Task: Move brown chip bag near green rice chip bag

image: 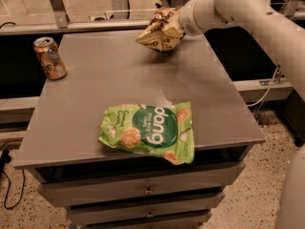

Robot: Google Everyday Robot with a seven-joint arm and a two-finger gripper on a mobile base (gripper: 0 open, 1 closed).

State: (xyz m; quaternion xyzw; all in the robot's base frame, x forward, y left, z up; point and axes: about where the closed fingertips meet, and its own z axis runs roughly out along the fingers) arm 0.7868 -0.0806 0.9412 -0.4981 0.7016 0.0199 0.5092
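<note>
one camera | high, fronting table [95, 89], facing down | end effector [172, 26] far-right

The arm [257, 11] is a thick, rounded tube with a smooth cream-white shell and a paler wrist ring. Its gripper [177, 22] is above the far right of the surface [90, 104].

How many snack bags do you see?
2. The brown chip bag is held in the gripper above the back of the table; the green rice chip bag lies flat near the front.
</note>
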